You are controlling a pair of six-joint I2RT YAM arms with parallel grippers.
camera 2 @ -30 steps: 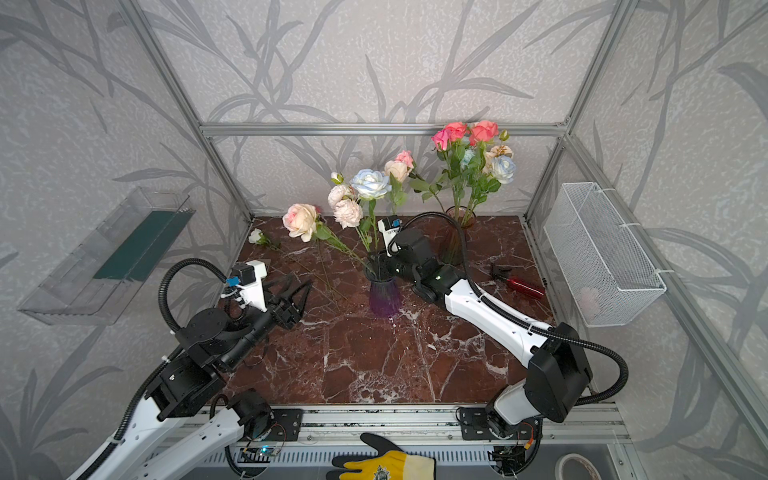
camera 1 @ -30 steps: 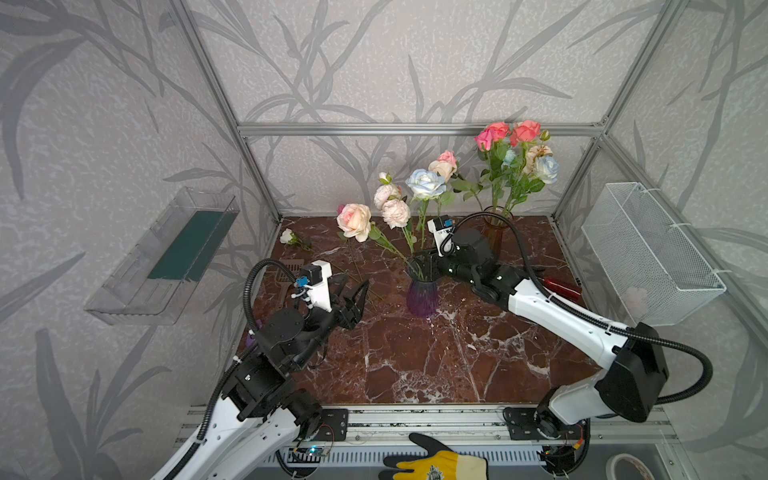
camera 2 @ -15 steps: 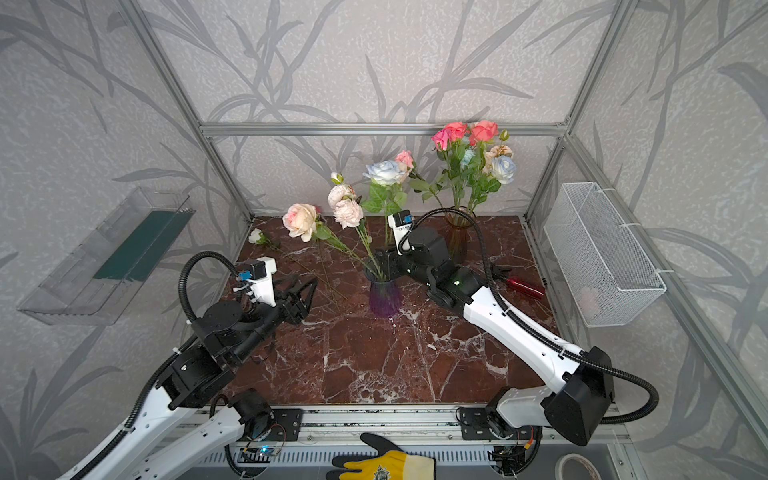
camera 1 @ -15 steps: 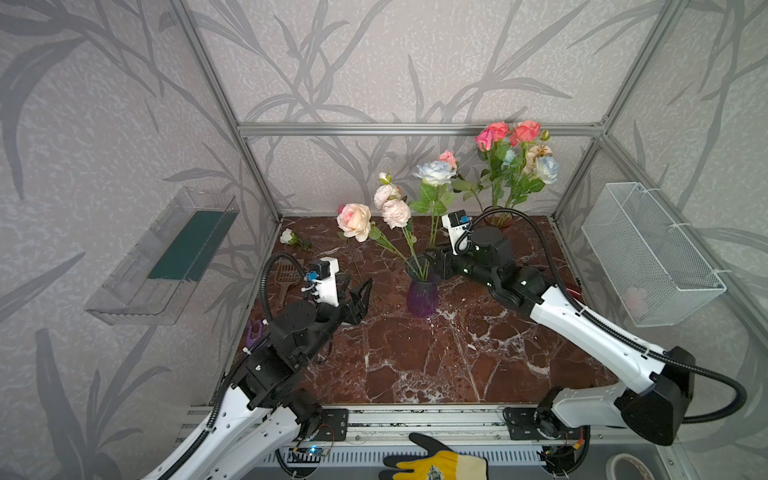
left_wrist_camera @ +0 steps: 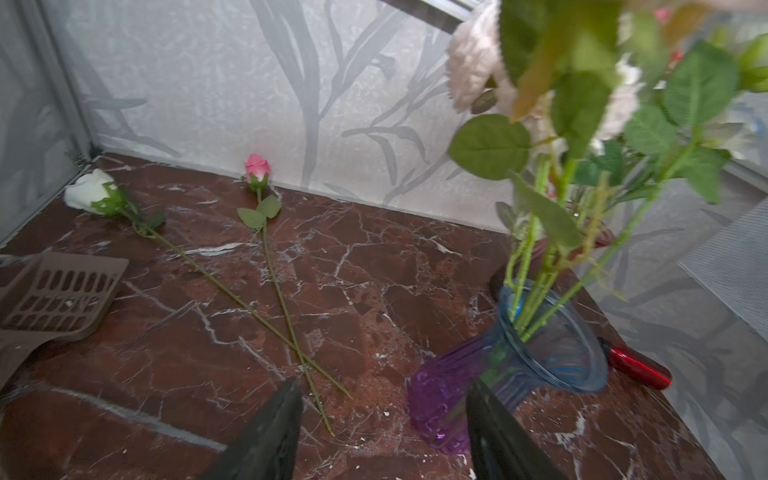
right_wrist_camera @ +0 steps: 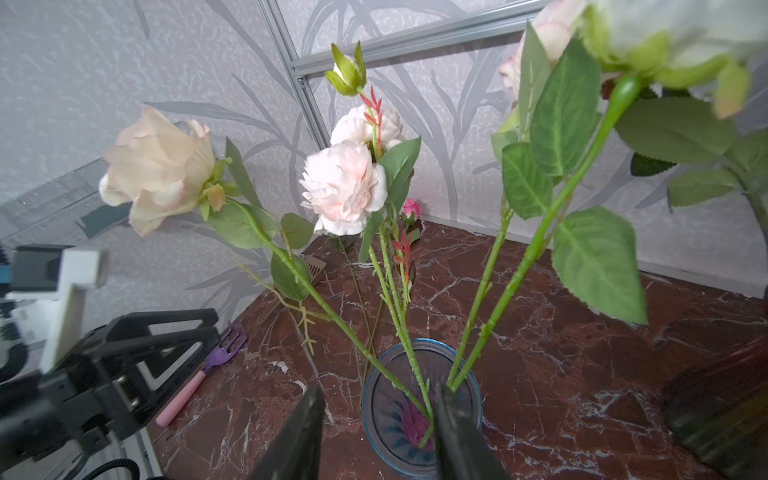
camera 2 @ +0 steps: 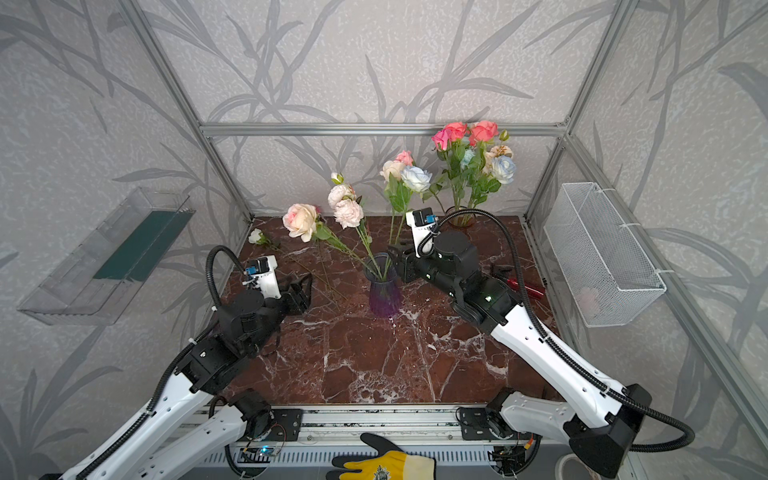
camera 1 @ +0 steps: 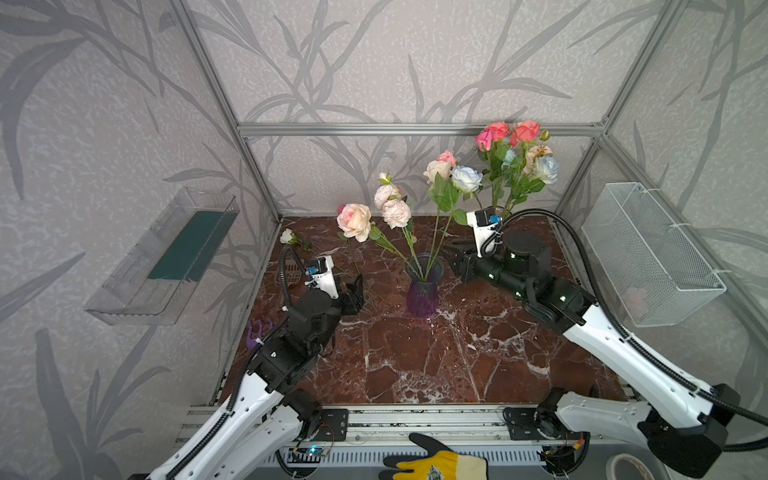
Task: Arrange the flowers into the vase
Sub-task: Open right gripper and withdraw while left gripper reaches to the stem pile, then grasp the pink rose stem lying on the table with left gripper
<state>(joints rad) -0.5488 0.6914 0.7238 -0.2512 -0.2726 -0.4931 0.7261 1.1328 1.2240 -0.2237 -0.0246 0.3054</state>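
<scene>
Several flowers [camera 1: 354,216] stand in the vase [camera 1: 424,286]. A white rose [left_wrist_camera: 89,193] and a pink bud [left_wrist_camera: 257,168] lie on the table [left_wrist_camera: 374,270], their stems crossed just ahead of my left claw [left_wrist_camera: 382,386]. It hangs low, tilted down, jaws wide and empty. I should pinch one stem clear of the crossing. My right claw [right_wrist_camera: 378,390] hovers at the vase rim, jaws apart, gripping nothing.

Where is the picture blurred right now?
Left wrist view: blooms nearest the lens are smeared, the white rose on the table is sharp. Right wrist view: the pale rose nearest the lens is soft, the vase rim sharp. Both top views: crisp.
</scene>
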